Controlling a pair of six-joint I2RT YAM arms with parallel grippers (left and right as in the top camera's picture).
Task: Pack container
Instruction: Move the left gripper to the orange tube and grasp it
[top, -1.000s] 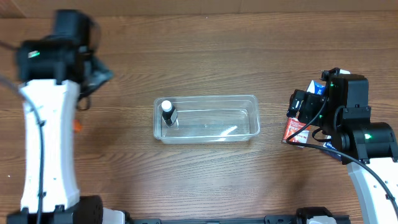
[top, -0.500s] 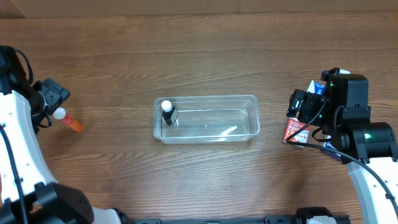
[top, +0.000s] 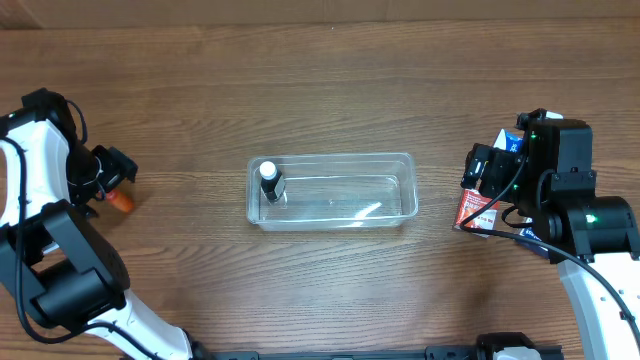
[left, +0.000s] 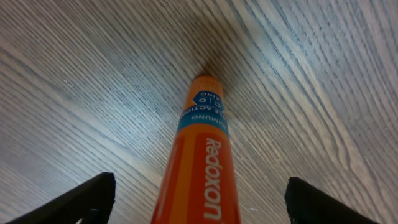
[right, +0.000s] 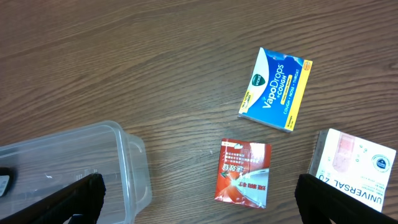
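The clear container (top: 385, 190) lies at the table's middle, with a small dark bottle with a white cap (top: 270, 180) standing in its left end. My left gripper (top: 108, 178) is at the far left, low over an orange Redoxon tube (top: 121, 200). In the left wrist view the tube (left: 202, 155) lies between the open fingers (left: 199, 202), which do not touch it. My right gripper (right: 199, 202) is open and empty, above a red sachet (right: 244, 172) to the right of the container's end (right: 124, 168).
A blue VapoDrops box (right: 275, 89) and a white box marked Universal (right: 360, 165) lie on the wood beyond and beside the red sachet. The right arm (top: 560, 190) covers most of them in the overhead view.
My left arm has come down at the far left so its open fingers straddle the orange tube. The right arm and the container have not moved.
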